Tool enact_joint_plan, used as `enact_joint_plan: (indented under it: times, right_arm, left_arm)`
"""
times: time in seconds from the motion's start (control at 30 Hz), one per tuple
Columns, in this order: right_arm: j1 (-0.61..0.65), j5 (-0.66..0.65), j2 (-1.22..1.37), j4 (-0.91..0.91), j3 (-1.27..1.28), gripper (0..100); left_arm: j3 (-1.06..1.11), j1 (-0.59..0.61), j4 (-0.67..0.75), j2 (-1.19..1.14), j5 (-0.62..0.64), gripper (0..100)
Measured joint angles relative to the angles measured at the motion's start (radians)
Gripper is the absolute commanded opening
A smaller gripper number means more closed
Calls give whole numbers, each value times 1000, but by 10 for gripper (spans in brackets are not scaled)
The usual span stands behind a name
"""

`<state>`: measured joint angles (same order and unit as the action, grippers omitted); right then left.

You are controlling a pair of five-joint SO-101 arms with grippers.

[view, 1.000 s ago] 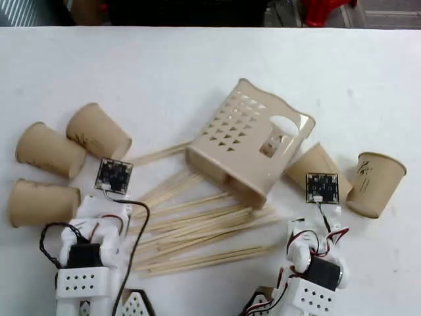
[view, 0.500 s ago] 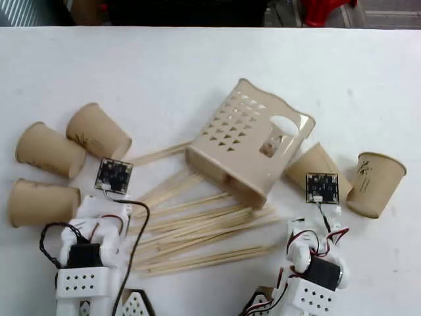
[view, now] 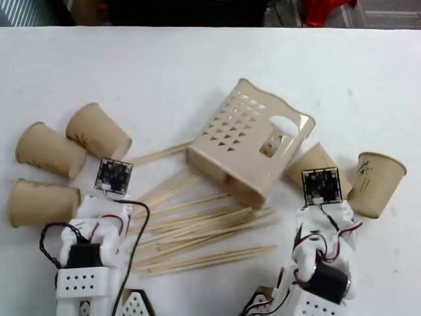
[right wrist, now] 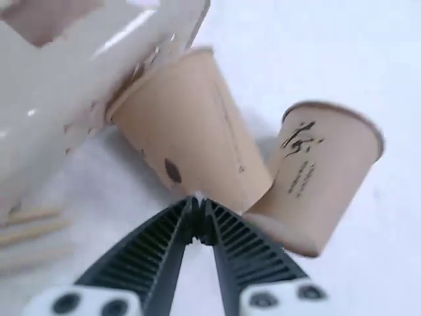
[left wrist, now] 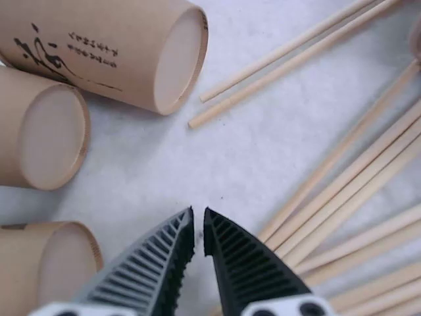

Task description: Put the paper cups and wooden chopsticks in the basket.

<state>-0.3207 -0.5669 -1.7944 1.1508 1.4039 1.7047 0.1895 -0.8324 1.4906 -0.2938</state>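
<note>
Right arm point(view: 322, 263): compared with a second ago it is rising a little on the right side of the basket point(view: 247, 135). Its wrist board is now covering part of the cup there, while the left arm point(view: 85, 253) is staying where it was.
Table: the white table point(view: 197, 59) is carrying everything. Past its far edge, behind the basket, a dark strip of room is showing with a red object point(view: 327, 9).
Left gripper point(left wrist: 197, 220): hanging nearer than the basket and to its left, with the jaws lying almost together, a thin slit between them, gripping nothing.
Right gripper point(right wrist: 197, 209): hanging nearer than the basket and to its right. The jaws are meeting tip to tip on nothing, right at the lying cup's side; whether they are touching it I cannot tell.
Chopsticks point(view: 204, 227): lying loose on the basket's near side, between the arms. Their long axes are mostly running left to right, and the right ends are angling toward the basket's near edge.
Stray chopsticks point(view: 161, 153): lying off the basket's left corner and pointing at it.
Left cups: near left cup point(view: 43, 203), middle left cup point(view: 49, 150) and far left cup point(view: 99, 130) are all lying on their sides well left of the basket.
Lying cup point(view: 314, 161): resting on its side just beside the basket's right wall.
Outer cup point(view: 378, 181): sitting farther right of the basket and touching the lying cup.
Basket: lying tipped over with its cut-out wall facing upward. Its inside is hidden, so its contents cannot be told.
</note>
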Motion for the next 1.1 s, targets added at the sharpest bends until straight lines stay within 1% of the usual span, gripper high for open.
enact_joint_plan:
  times: [0.17,0.27,0.37,0.5,0.67,0.77,0.87,0.93,1.1]
  right_arm:
    - [61,-12,2,-38,-209,18]
    - [110,20,103,-89,-330,18]
    - [143,71,311,-152,-439,18]
    - [236,144,732,-158,-634,26]
    - [400,262,1267,-41,-933,133]
    - [440,371,1511,3,-1085,138]
    - [436,459,1659,14,-1177,140]
    - [436,493,1729,14,-1211,141]
    - [437,554,1809,14,-1250,159]
  left_arm:
    - [0,0,0,0,0,46]
    - [0,0,0,0,0,46]
    - [0,0,0,0,0,46]
    - [0,0,0,0,0,46]
    - [0,0,0,0,0,46]
    - [0,0,0,0,0,46]
    - [0,0,0,0,0,46]
    - [0,0,0,0,0,46]
    - [0,0,0,0,0,46]
